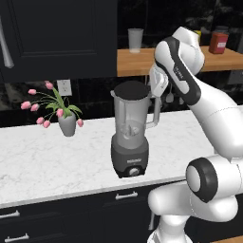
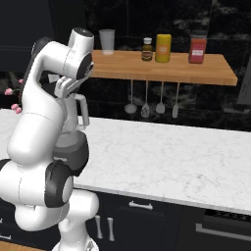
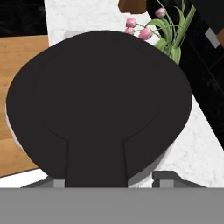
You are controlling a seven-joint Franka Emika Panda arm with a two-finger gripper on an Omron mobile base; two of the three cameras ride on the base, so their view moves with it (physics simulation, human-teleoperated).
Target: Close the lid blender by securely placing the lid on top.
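Observation:
The blender [image 1: 129,137] stands on the white marble counter [image 1: 42,161], a translucent grey jar on a dark base with a round knob. The black lid [image 1: 131,89] lies tilted on the jar's mouth. In the hand view the lid [image 3: 98,96] is seen from close above, its tab pointing toward the fingertips. My gripper [image 1: 153,88] hovers at the lid's right edge. Here my gripper [image 3: 111,181] is open, with a fingertip on each side of the tab and a gap showing at the right one [image 3: 164,178]. In the right base view my arm covers most of the blender [image 2: 73,149].
A vase of pink tulips [image 1: 66,118] stands left of the blender. Above the counter, a wooden shelf [image 2: 162,68] carries a clear cup [image 1: 135,40] and jars. Utensils [image 2: 146,103] hang below the shelf. Dark cabinets sit at the upper left.

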